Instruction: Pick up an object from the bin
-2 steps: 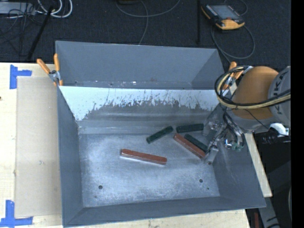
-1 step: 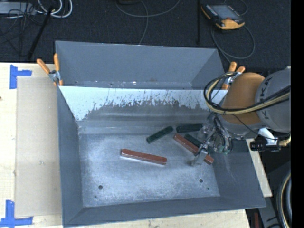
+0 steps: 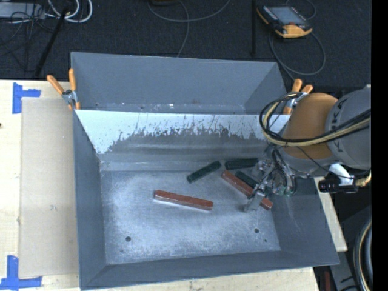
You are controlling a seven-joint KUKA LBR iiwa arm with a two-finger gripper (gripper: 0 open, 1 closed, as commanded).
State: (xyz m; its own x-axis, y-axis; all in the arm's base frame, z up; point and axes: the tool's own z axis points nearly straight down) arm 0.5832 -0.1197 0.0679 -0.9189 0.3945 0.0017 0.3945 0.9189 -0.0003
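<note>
Red-brown bar (image 3: pixel 236 183) at bin (image 3: pixel 170 90) right, beneath pincer (image 3: pixel 259 197); clenched or released, cannot tell.

The arm (image 3: pixel 348 132) comes in from the right. Its orange-covered wrist (image 3: pixel 310 123) is looped with yellow and black cables (image 3: pixel 285 139), and the claw (image 3: pixel 254 199) points down and leftward, set low.

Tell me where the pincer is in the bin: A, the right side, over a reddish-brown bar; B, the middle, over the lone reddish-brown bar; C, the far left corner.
A: the pincer sits at the right side of the bin, above the reddish-brown bar lying among dark green bars.
</note>
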